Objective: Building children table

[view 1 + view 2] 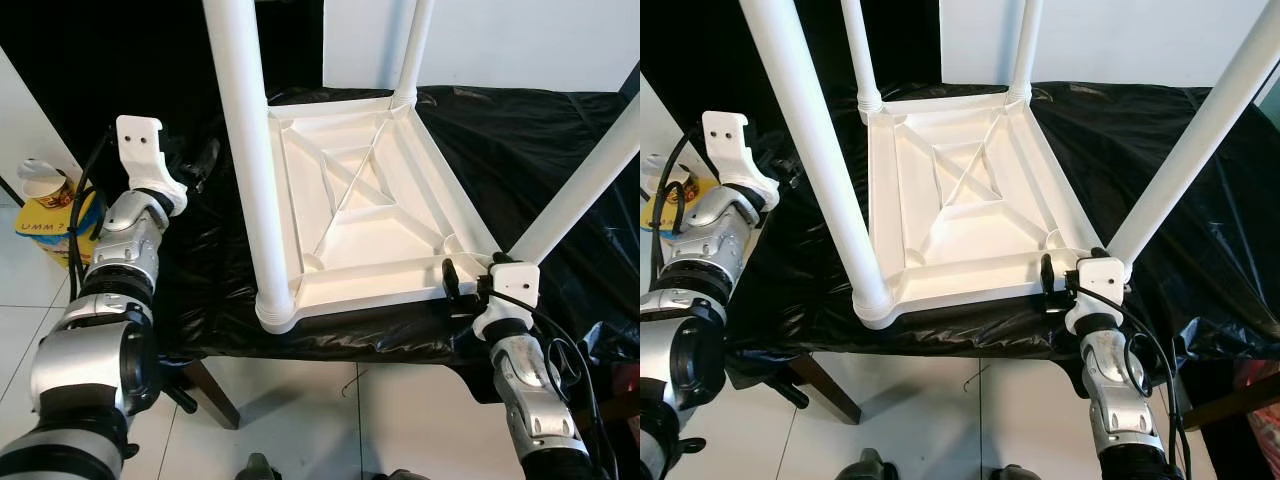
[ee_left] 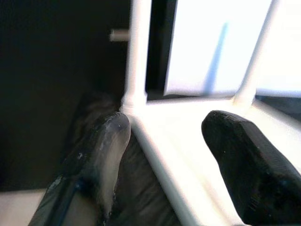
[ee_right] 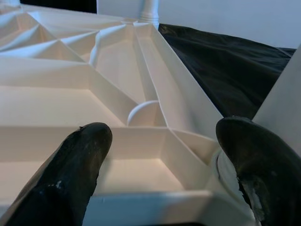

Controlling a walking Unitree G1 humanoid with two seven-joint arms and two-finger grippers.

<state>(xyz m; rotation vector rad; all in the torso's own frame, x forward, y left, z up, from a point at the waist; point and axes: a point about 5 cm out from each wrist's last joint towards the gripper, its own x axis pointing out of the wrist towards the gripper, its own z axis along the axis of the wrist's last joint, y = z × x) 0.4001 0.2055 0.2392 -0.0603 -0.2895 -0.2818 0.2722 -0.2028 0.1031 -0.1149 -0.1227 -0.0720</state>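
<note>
Your white plastic children's table (image 1: 970, 200) lies upside down on the desk draped in black plastic sheeting (image 1: 1160, 160), its ribbed underside facing up and its four white tubular legs (image 1: 815, 150) standing upward from the corners. It sits toward the desk's near edge, with its near-left corner just over that edge. Your right end effector (image 1: 1065, 280) is at the table's near-right corner, its two black fingers (image 3: 70, 174) spread wide apart, one over the ribbed frame and one beside the base of the near-right leg, gripping nothing. Your left end effector (image 2: 164, 155) hovers off the table's left side above the black sheeting, fingers also wide open and empty, pointing along the table's edge toward a corner leg. Beyond the desk's left edge, a yellow box with a paper cup (image 1: 45, 195) sits on the tiled floor (image 1: 960, 410).
</note>
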